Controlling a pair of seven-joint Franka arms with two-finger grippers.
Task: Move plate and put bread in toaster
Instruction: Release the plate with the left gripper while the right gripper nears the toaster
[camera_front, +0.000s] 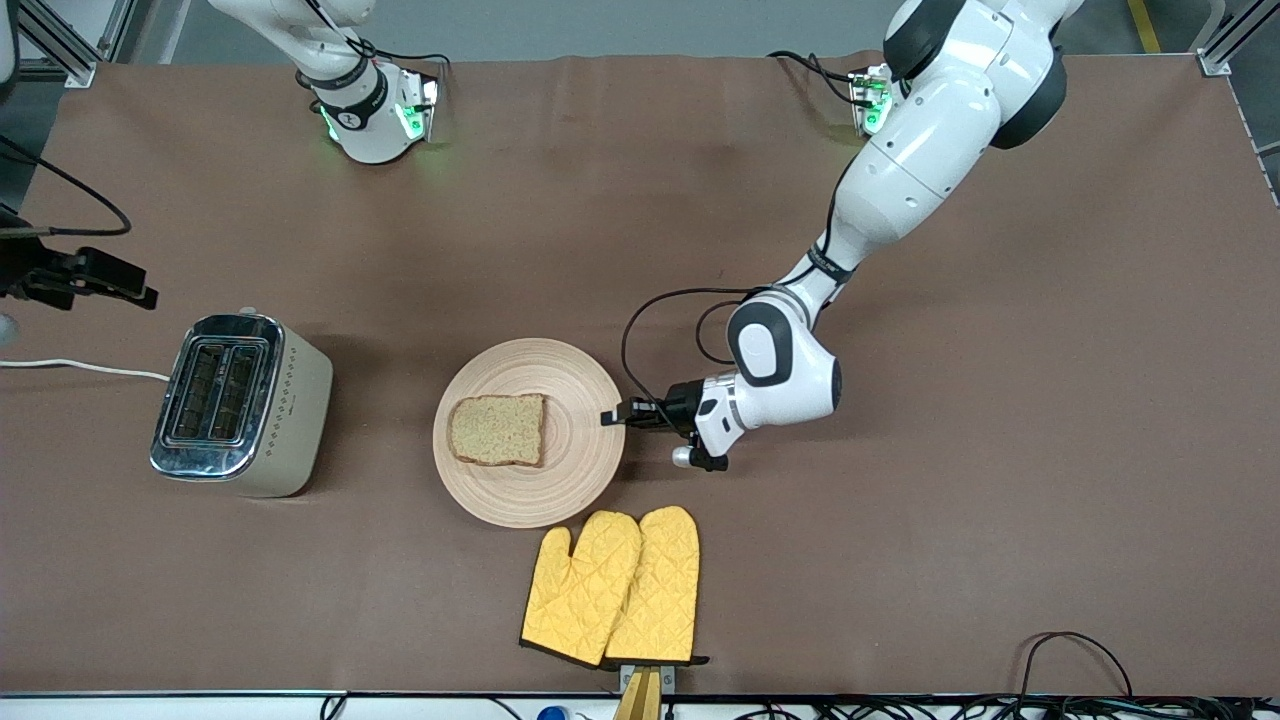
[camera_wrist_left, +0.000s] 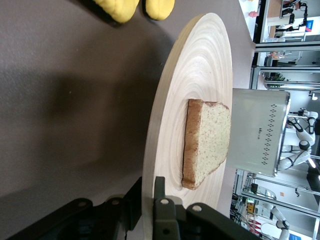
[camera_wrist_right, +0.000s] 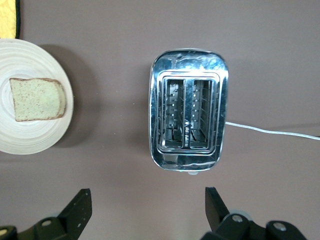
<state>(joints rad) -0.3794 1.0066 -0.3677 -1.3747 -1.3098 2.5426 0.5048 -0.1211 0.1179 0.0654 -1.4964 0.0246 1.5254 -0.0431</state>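
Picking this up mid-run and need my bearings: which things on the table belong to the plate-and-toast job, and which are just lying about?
Belong to the job:
- plate, its rim gripped by the shut left gripper
- bread, lying on the plate
- toaster, both slots empty, with the open right gripper over it

Just lying about:
- yellow oven mitts, nearer the front camera than the plate
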